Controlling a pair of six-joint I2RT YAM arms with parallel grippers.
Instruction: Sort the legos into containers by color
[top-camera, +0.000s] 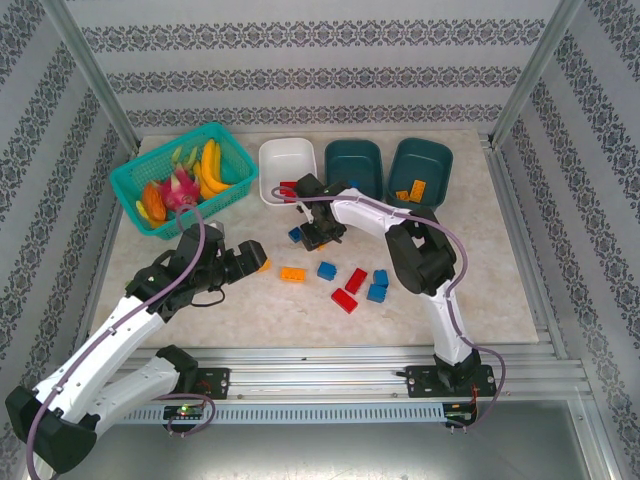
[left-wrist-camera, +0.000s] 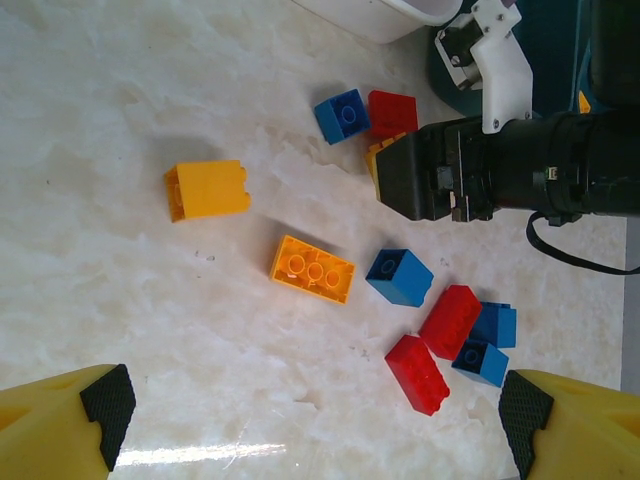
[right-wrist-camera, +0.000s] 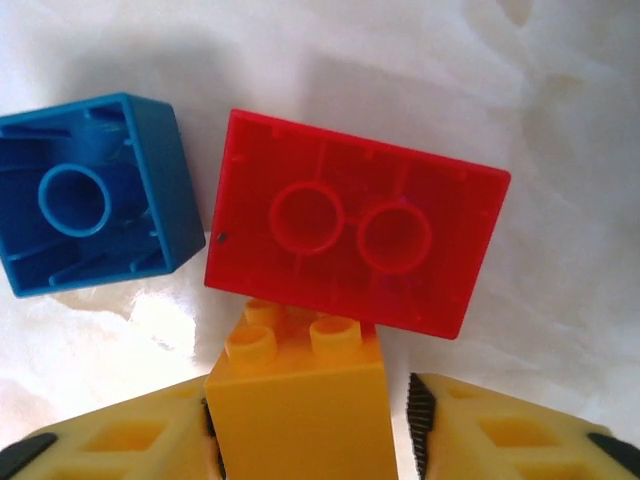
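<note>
Legos (top-camera: 344, 300) lie loose on the table (top-camera: 500, 290) between the two arms, in front of the tubs. They are red, blue and orange, most of them scattered at centre.

Right gripper (right-wrist-camera: 310, 400): its fingers stand either side of an upright orange brick (right-wrist-camera: 300, 440). One pad touches the brick and a thin gap shows at the other, so a firm grip cannot be confirmed. Just beyond it, a red brick (right-wrist-camera: 355, 235) and a blue brick (right-wrist-camera: 95, 190) lie side by side, undersides up.

Left gripper (left-wrist-camera: 312, 410): jaws wide apart, holding nothing, above the scatter.

White tub (top-camera: 285, 155) holds one red piece. Far-right teal tub (top-camera: 425, 158) holds orange pieces. Middle teal tub (top-camera: 354, 158): contents unclear.

Basket (top-camera: 130, 185) of fruit stands left of the tubs.
</note>
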